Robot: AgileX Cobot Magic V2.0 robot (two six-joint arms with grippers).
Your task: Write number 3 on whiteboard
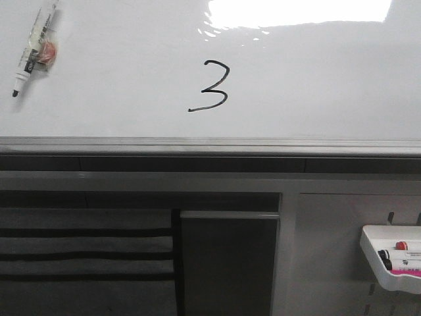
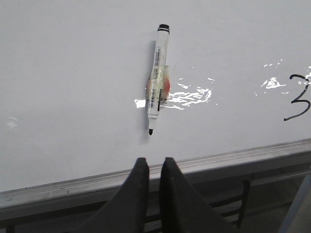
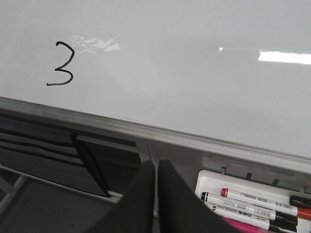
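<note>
The whiteboard (image 1: 316,92) fills the upper front view, with a grey edge rail (image 1: 210,143) below it. A black hand-drawn number 3 (image 1: 209,85) stands on it near the middle; it also shows in the left wrist view (image 2: 299,102) and the right wrist view (image 3: 62,64). A black-tipped marker (image 1: 36,49) clings to the board at the upper left, tip down, with a pinkish pad behind it (image 2: 158,80). My left gripper (image 2: 154,162) is shut and empty, below the marker's tip by the rail. My right gripper (image 3: 155,165) is shut and empty below the rail. Neither gripper shows in the front view.
A small white tray (image 1: 373,253) with several markers (image 3: 257,199) hangs on the grey panel at the lower right, beside my right gripper. Dark slotted pockets (image 1: 85,257) and a dark panel (image 1: 227,263) sit under the rail. Glare patches (image 1: 296,13) lie on the board.
</note>
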